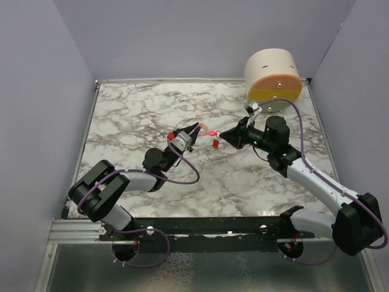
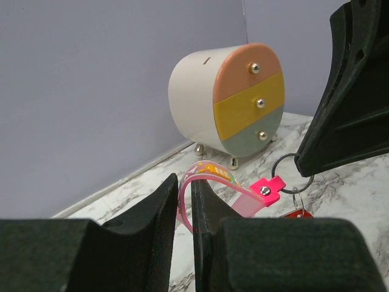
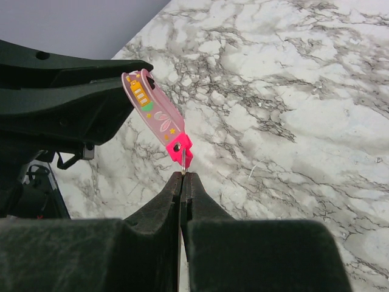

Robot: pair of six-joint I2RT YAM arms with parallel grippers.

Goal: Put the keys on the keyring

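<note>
Closed narrowly on the pink strap of the keyring point(image 2: 231, 191), the left end effector point(image 2: 185, 190) holds one end while the right end effector point(image 3: 183, 177) pinches its metal ring, so it spans taut between them above the tabletop point(image 1: 152, 109). Just below hangs the red-headed key point(image 2: 296, 214), apparently already threaded; a drawer chest point(image 2: 243, 97) stands farthest back.

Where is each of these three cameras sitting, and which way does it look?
Top view: high behind the arms, looking down on the marble table; both whole arms show, left gripper and right gripper meeting mid-table.
Left wrist: on the left arm, looking along its own fingers toward the drawer box by the wall.
Right wrist: on the right arm, looking down past its fingers at the table.
Shared: both wrist views show the pink keyring held between the two grippers.
</note>
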